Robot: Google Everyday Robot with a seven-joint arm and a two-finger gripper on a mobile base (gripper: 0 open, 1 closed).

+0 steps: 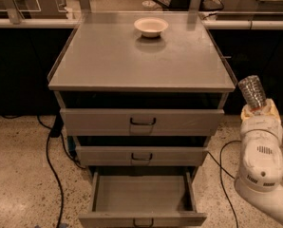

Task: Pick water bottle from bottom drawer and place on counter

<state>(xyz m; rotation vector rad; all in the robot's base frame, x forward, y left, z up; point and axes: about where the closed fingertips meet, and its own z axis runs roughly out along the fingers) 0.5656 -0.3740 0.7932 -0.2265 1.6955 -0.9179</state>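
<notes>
Off to the right of the counter [108, 61], just past its front right corner and a little below its top, the gripper [259, 112] points forward, about level, at the end of the white arm [261, 167]. Its cream fingers [272, 109] seem closed round the lower end of the water bottle [252, 91], though the grip itself is partly hidden. The clear ribbed bottle stands out of them, tilted slightly left, and does not touch the counter. A white bowl [151, 26] sits on the counter near its back edge, well apart from the bottle. Below the counter, the top drawer [99, 121] and middle drawer [103, 155] are pushed in further, while the bottom drawer [141, 194] is pulled out and shows a bare tray. Black cables [51, 160] trail over the speckled floor [18, 184] to the left of the counter. Nothing lies between the bottle and the counter's right rim.
</notes>
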